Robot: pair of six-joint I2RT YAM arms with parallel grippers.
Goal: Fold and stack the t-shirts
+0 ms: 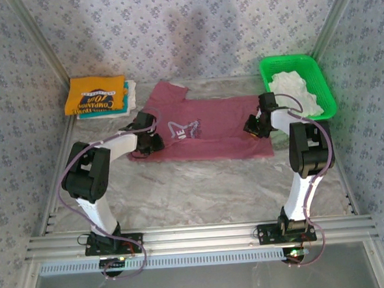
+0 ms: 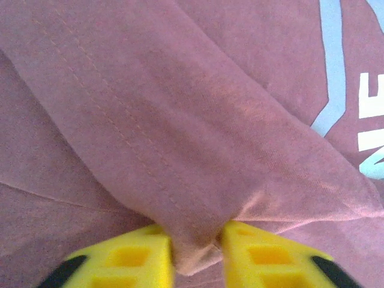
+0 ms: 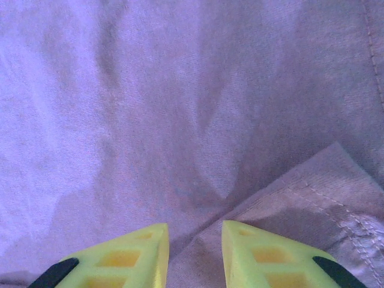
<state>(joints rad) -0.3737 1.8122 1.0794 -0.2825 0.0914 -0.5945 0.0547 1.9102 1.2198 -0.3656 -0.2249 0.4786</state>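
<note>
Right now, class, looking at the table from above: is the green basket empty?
No, a crumpled white cloth lies inside the green basket at the far right corner of the table.

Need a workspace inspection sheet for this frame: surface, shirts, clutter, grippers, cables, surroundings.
Surface: table under a wrinkled glossy covering; no spills seen.
Job's things: maroon t-shirt mid-table, its near side already folded over; folded stack at back left, yellow-orange on top, teal and white edges below.
Clutter: green basket at back right, holding bunched white cloth.
Grippers: left gripper pinches a fold at the maroon t-shirt's left side; right gripper sits at its right side with a cloth edge between the fingers, grip unclear.
Cables: purple cables loop along both arms.
Surroundings: patterned walls; aluminium rail at the near edge.
</note>
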